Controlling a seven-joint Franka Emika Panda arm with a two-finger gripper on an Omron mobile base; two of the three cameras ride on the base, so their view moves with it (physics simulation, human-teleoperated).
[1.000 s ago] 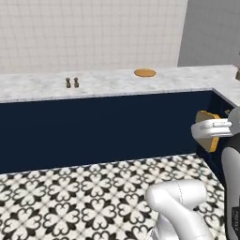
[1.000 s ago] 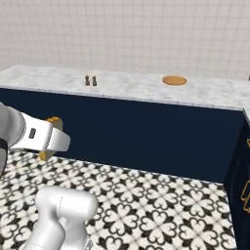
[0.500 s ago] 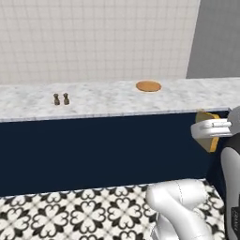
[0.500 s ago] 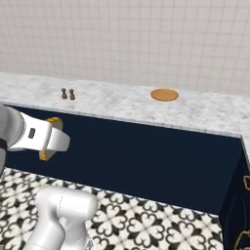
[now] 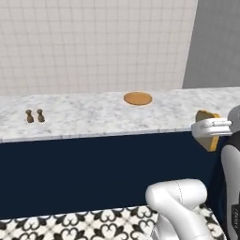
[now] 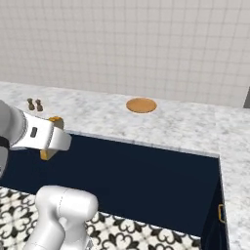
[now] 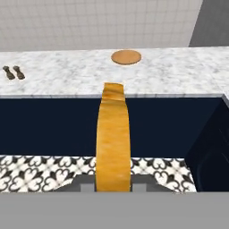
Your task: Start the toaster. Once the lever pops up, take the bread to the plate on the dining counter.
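Observation:
My gripper [image 5: 209, 128] is shut on the bread [image 5: 213, 142], a tan slice with a golden-brown crust, held upright on edge in front of the dining counter [image 5: 93, 117]. In the hand view the bread [image 7: 113, 138] rises between the fingertips of the gripper [image 7: 113, 187]. The round orange-brown plate [image 5: 138, 98] lies on the marble top near the tiled wall, beyond the bread and apart from it. From the right I see the gripper [image 6: 51, 136], the bread [image 6: 48, 154], the plate [image 6: 141, 105] and the dining counter [image 6: 185, 127]. The toaster and the lever are out of view.
Two small dark shakers [image 5: 35, 116] stand on the counter left of the plate. The counter's navy front [image 7: 53, 125] lies between me and the top. A side counter with a gold handle [image 6: 222, 213] joins at the right. The floor [image 7: 40, 172] is patterned tile.
The base has driven toward the counter, so the counter and plate look larger and lower in both base views. The bread stays in the shut gripper, held as before.

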